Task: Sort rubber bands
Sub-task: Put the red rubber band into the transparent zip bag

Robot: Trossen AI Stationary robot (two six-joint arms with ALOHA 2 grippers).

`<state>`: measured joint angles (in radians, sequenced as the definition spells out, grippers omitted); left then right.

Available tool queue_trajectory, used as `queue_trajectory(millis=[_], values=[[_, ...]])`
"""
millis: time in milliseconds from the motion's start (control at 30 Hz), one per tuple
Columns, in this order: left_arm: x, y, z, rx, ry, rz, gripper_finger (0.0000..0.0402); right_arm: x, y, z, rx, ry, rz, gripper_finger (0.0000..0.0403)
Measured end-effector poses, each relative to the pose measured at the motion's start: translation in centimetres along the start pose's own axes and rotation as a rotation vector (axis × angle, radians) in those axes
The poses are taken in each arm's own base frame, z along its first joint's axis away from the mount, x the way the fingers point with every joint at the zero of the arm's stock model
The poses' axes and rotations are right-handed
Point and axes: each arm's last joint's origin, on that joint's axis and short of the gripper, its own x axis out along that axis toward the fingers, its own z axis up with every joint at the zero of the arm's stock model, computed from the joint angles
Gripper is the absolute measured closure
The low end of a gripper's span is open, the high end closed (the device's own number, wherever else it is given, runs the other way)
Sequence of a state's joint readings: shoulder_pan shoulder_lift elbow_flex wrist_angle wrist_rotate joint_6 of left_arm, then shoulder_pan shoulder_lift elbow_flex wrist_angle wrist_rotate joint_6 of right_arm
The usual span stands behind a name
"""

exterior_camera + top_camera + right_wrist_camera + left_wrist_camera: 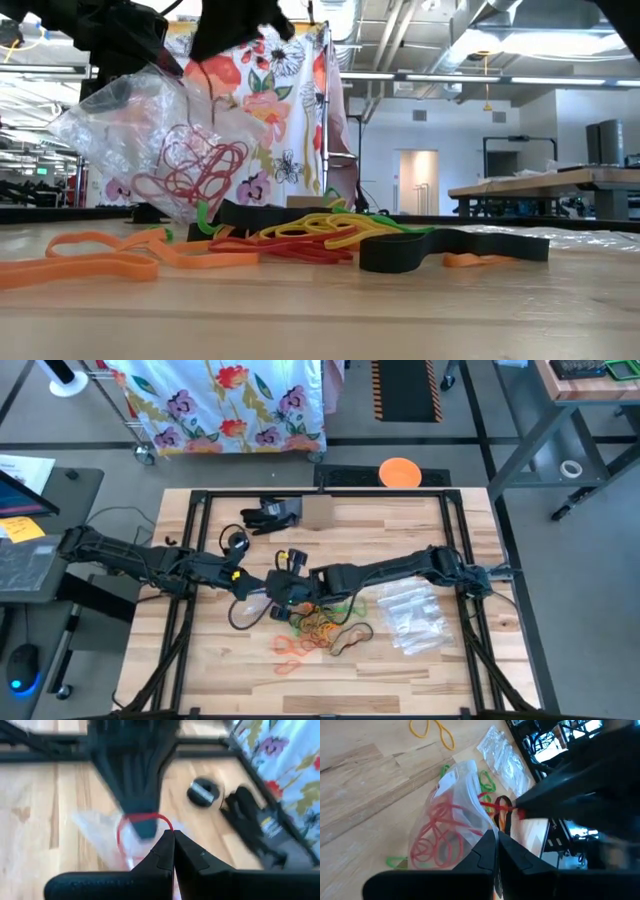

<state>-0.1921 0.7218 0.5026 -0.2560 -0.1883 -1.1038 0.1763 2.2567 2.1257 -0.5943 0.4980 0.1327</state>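
Probably a workshop or lab; exposed ceiling ducts (430, 40); workbenches (545, 190); taped floor mat (405, 388).

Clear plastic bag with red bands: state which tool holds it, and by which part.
The left tool is shut on the clear plastic zip bag's top edge. The right tool pinches a thin red rubber band at its loop.

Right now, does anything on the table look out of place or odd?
Mostly not. Loose bands lie in a mixed heap mid-table, not yet sorted. One red band hangs half out of the bag that the left gripper holds up, pinched by the shut right gripper. Spare bags lie to the right.
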Motion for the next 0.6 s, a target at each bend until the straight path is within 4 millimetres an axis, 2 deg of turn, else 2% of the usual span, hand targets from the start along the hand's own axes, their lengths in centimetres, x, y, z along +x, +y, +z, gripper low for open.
queue_trajectory(millis=[233, 467, 600], values=[[0.0, 0.1, 0.0, -0.006, 0.003, 0.008, 0.0401, 1.1, 0.5, -1.6, 0.026, 0.018, -0.006, 0.0403], [0.0, 0.1, 0.0, -0.006, 0.002, 0.010, 0.0402, 2.1, -0.1, -4.0, 0.048, 0.153, -0.048, 0.0403], [0.0, 0.1, -0.1, -0.005, 0.004, 0.017, 0.0401, 2.3, -0.2, -4.2, 0.058, 0.149, -0.069, 0.0403]])
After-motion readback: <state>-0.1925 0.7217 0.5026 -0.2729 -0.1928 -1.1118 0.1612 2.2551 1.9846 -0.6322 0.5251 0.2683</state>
